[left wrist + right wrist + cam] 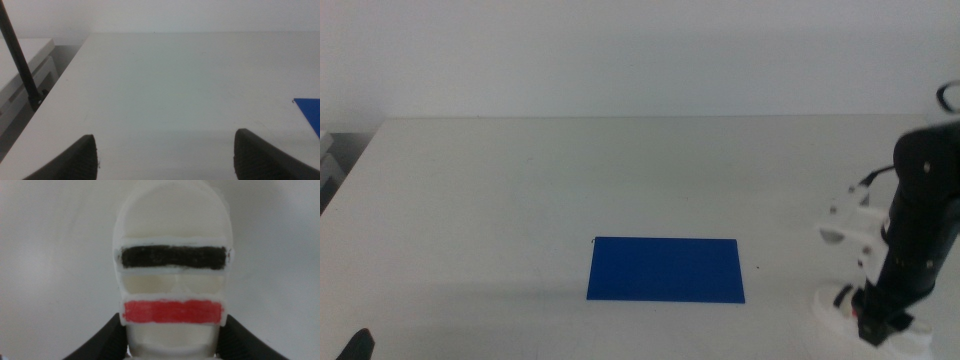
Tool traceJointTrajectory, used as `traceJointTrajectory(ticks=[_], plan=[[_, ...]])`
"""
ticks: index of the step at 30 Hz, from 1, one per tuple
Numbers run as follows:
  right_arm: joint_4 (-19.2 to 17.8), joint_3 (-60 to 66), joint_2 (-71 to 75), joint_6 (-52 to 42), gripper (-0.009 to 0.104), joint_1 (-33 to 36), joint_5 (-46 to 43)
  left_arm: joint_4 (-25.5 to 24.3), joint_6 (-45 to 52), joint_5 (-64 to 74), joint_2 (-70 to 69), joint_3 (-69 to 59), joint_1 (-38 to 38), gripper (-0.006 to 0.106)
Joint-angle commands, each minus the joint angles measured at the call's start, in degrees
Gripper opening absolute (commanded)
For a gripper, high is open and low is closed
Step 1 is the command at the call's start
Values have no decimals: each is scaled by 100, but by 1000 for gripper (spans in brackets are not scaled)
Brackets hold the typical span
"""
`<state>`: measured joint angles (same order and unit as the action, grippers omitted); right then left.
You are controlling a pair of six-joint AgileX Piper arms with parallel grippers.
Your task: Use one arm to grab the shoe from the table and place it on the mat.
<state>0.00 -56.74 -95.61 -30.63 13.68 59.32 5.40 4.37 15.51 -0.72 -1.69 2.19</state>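
The white shoe [832, 301] lies on the table [570, 180] at the front right, to the right of the deep blue mat [665, 270]. The right arm [920, 210] reaches down over it. In the right wrist view the shoe [172, 255] fills the picture, with its black strap and red strap showing. My right gripper [172, 330] has its two jaws pressed against the shoe's sides, near the red strap. In the middle view this gripper [880, 318] hides much of the shoe. My left gripper [162, 150] is open and empty, waiting at the front left [358, 345].
A corner of the mat [310, 112] shows in the left wrist view. A black rod [20, 60] and a light shelf [25, 65] stand beyond the table's left edge. The table's far edge meets a pale wall.
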Motion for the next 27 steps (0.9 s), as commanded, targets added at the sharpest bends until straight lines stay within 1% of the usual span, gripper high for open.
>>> traceJointTrajectory(ticks=[1, 4, 7, 9, 11, 15, 23, 27], plan=[[-97, -469, 362, 382, -4, 68, 424, 44, -29, -457, -75, -40, -23, 94], [-319, -1085, 416, 1229, -4, 217, 869, 44, -29, -457, -75, -40, -23, 94], [-391, -1722, 393, 2176, -4, 359, 1144, 44, -29, -457, -75, -40, -23, 94], [-436, -2019, 345, 2498, -4, 441, 1211, 44, -29, -457, -75, -40, -23, 94], [-474, -2383, 196, 2462, -4, 534, 1451, 44, -29, -457, -75, -40, -23, 94], [-589, -2993, -219, 2463, -4, 866, 1452, 44, -29, -457, -75, -40, -23, 94], [-582, -4405, -1428, 2463, -4, 1793, 1452, 44, -29, -457, -75, -40, -23, 94], [-468, -4932, -1945, 2463, -4, 2086, 1452, 44, -29, -457, -75, -40, -23, 94]])
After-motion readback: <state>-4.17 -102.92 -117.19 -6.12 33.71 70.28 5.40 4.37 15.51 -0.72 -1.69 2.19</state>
